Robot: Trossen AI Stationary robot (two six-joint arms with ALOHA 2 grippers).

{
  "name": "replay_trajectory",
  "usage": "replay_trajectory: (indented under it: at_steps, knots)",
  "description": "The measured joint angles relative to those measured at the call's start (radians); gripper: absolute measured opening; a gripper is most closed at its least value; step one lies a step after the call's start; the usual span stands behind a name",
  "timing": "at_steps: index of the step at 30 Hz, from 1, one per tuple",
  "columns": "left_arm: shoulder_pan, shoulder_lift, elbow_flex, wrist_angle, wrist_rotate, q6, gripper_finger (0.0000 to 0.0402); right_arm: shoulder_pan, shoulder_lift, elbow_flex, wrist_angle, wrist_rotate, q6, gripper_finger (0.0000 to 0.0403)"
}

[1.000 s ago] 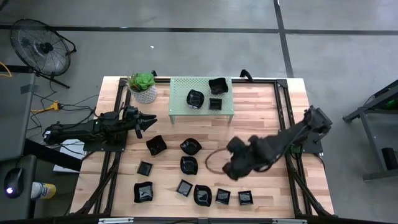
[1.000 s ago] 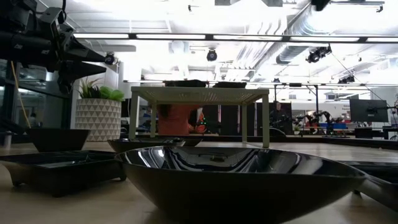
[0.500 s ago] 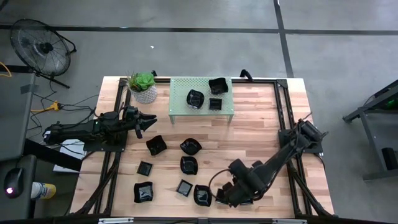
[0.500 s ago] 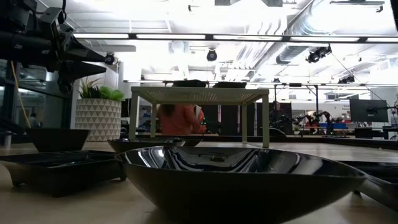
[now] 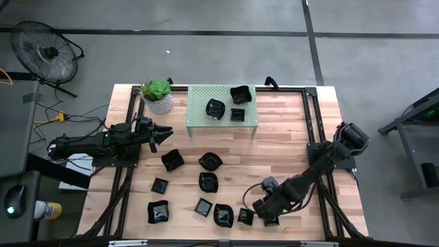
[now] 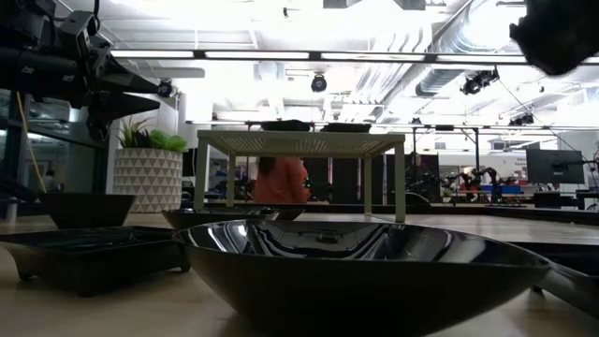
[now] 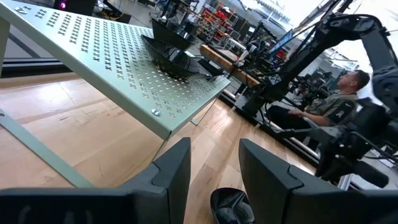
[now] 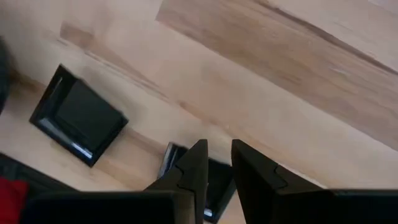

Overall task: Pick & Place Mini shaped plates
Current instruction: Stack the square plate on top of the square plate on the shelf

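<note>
A butcher-block table (image 5: 274,147) is sitting on a grey concrete floor, a fan (image 5: 42,51) standing off one corner; beyond it a person in orange (image 6: 279,180) is showing under bright ceiling lights. Three mini shaped plates (image 5: 216,108) are resting on the pale green perforated stand (image 5: 199,120), the others lying flat across the near boards. The right gripper (image 5: 269,215), fingers narrowly parted, is hanging directly over a small square plate (image 8: 214,180) at the near edge. The left gripper (image 5: 164,130), jaws partly open and holding nothing, is waiting beside the potted plant (image 5: 159,95).
</note>
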Motion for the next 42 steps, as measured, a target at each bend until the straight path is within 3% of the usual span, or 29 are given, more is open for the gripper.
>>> replay_trajectory:
  at_steps: [8,27,42]
  knots:
    - [0.0,0.0,0.0,0.0,0.0,0.0,0.0134,0.039,-0.016,-0.116,0.097,-0.104,0.062,0.0067]
    - [0.0,0.0,0.0,0.0,0.0,0.0,0.0134,0.122,-0.006,-0.12,0.174,-0.052,0.116,0.0068]
    - [0.0,0.0,0.0,0.0,0.0,0.0,0.0133,0.129,0.023,-0.119,0.203,-0.083,0.174,0.0114]
